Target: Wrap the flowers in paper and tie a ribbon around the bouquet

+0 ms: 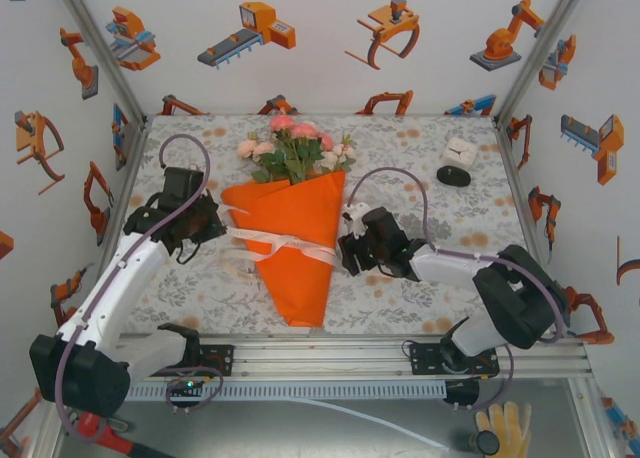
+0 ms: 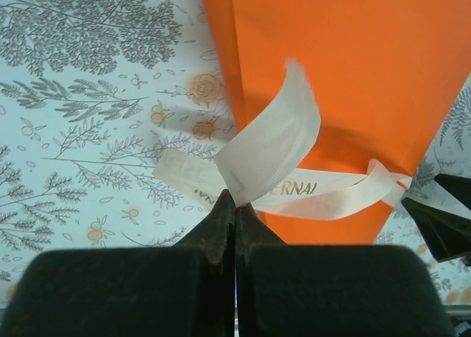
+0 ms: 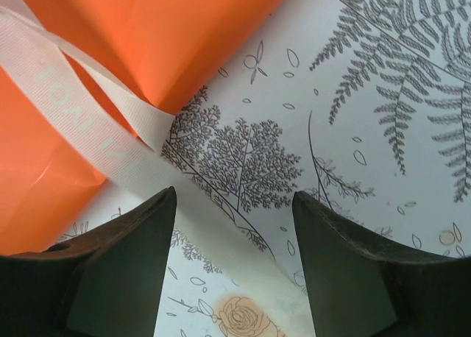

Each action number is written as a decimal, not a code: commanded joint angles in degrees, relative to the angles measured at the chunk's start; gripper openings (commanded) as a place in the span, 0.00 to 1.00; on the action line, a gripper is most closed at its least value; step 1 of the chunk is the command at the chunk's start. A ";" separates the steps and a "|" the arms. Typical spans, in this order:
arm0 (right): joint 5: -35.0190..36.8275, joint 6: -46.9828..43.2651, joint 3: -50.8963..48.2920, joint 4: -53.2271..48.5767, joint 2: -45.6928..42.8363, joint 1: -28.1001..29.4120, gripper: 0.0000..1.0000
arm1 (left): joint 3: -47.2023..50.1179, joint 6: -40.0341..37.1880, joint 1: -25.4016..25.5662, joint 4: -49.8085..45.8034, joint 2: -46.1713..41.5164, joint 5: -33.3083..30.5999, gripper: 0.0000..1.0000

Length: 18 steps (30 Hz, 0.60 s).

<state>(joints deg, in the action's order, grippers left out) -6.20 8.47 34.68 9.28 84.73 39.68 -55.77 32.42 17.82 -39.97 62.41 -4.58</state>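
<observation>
Ribbon [image 2: 272, 149] pinched by left gripper [image 2: 235, 201] beside orange bouquet [image 1: 290, 238]; right gripper [image 3: 234, 197] spread, ribbon tail lying between jaws on bench [image 3: 383, 94]

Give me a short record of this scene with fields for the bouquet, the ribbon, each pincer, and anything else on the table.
Bouquet: flowers in an orange paper cone, lying on the cloth, blooms toward the far edge
Ribbon: across the cone's waist
Left pincer: shut on ribbon, at the cone's left side
Right pincer: open beside the cone, ribbon tail between its fingers
Other: small black-and-white object, far right
</observation>
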 commanded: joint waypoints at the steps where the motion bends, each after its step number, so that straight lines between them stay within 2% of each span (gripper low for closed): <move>1: 0.77 -3.12 2.74 -1.70 2.65 1.50 0.60 | 0.00 1.32 -1.00 -1.08 -0.33 0.09 0.00; 3: -0.08 -4.89 3.62 -2.42 3.92 2.59 0.58 | -0.22 1.11 -1.09 -1.01 0.37 0.51 0.00; 8: -10.91 -5.20 -0.19 4.90 1.26 4.25 0.60 | -0.37 0.67 -1.24 -0.56 0.94 0.76 0.00; 12: -12.35 -3.92 -1.16 4.67 -0.60 4.26 0.60 | -0.39 0.40 -1.30 -0.30 1.43 1.60 0.00; 18: -14.15 -5.42 0.86 -1.47 -3.54 4.26 0.59 | 0.05 0.71 -1.35 0.41 1.79 2.98 0.00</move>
<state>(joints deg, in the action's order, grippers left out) -17.50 4.19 34.13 10.83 84.01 43.70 -55.75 32.67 16.78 -39.86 64.05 -2.94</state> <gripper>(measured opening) 0.597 0.008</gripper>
